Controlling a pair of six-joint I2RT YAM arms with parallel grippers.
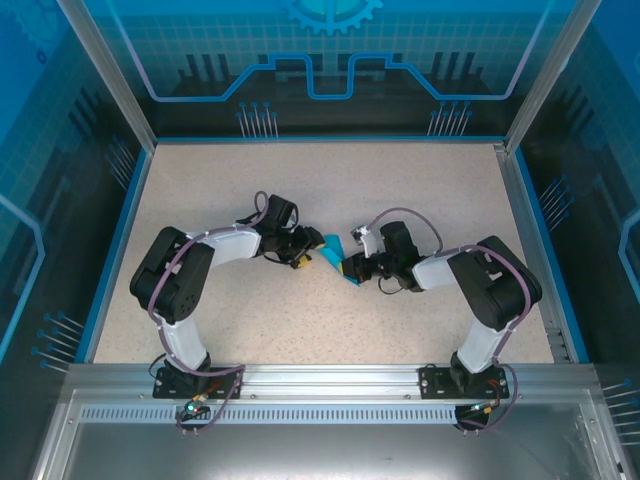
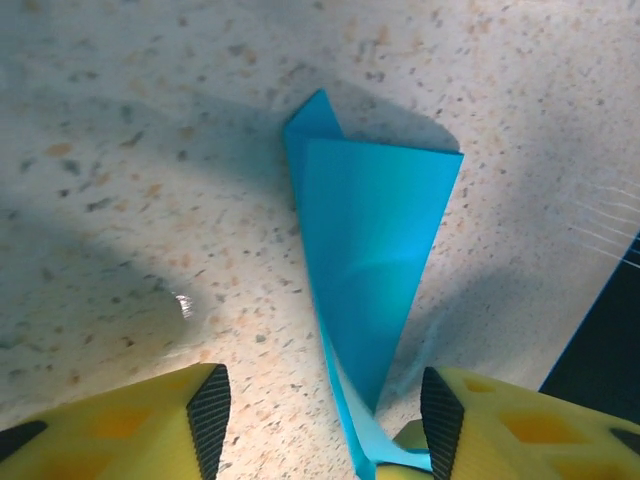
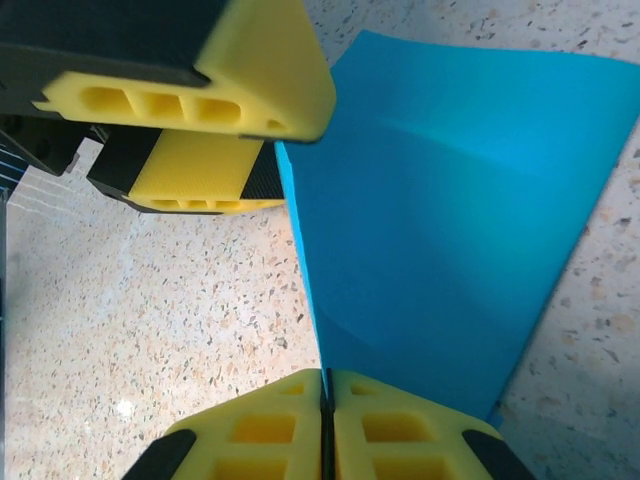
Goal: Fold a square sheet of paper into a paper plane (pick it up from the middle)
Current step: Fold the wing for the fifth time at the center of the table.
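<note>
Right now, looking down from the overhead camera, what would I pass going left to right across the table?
Left arm → left hand → blue folded paper → right hand, pinching that paper → right arm.

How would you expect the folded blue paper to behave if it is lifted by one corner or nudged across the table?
Probably floppy: the folded paper bows above the shut right jaws. Likely very light, since a pinch at one tip seems to hold it off the table. Its creases may stiffen it lengthwise.
</note>
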